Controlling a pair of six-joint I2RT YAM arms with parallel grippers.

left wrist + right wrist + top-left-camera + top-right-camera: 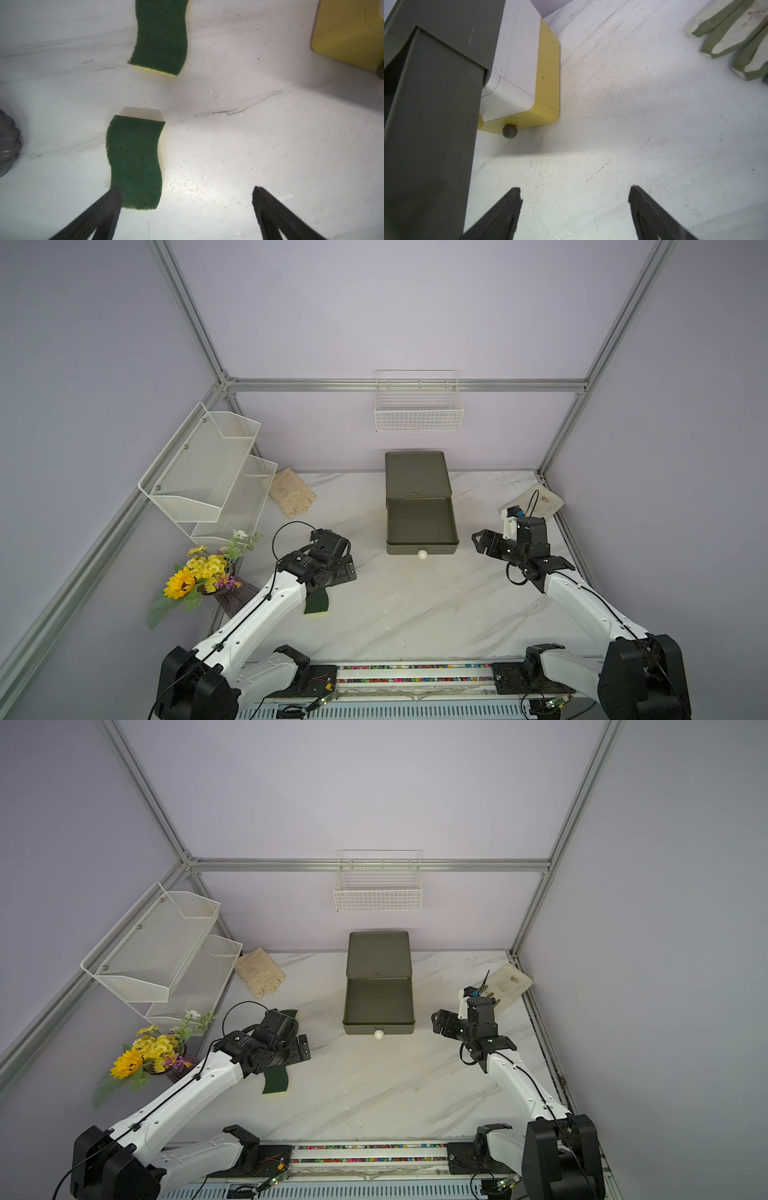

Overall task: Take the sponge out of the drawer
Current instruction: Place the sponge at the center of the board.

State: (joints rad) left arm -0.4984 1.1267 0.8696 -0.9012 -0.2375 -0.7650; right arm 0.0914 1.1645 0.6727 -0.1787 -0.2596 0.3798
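The dark olive drawer (422, 526) (378, 1006) stands pulled open at mid table, its inside bare, with a white knob (422, 554) at the front. A green-and-yellow sponge (316, 602) (275, 1082) (135, 160) lies flat on the marble, partly under my left arm. My left gripper (338, 570) (295, 1050) (187, 197) hangs open over it, one fingertip (114, 199) overlapping the sponge's near end, nothing held. A second sponge (291, 1013) (161, 35) lies just beyond. My right gripper (482, 541) (440, 1021) (574, 199) is open and empty, right of the drawer front.
A pale glove (291, 491) lies at the back left beside white mesh shelves (208, 472). A vase of flowers (203, 572) stands close to my left arm. A wire basket (417, 406) hangs on the back wall. A flat white piece (540, 502) lies at the back right.
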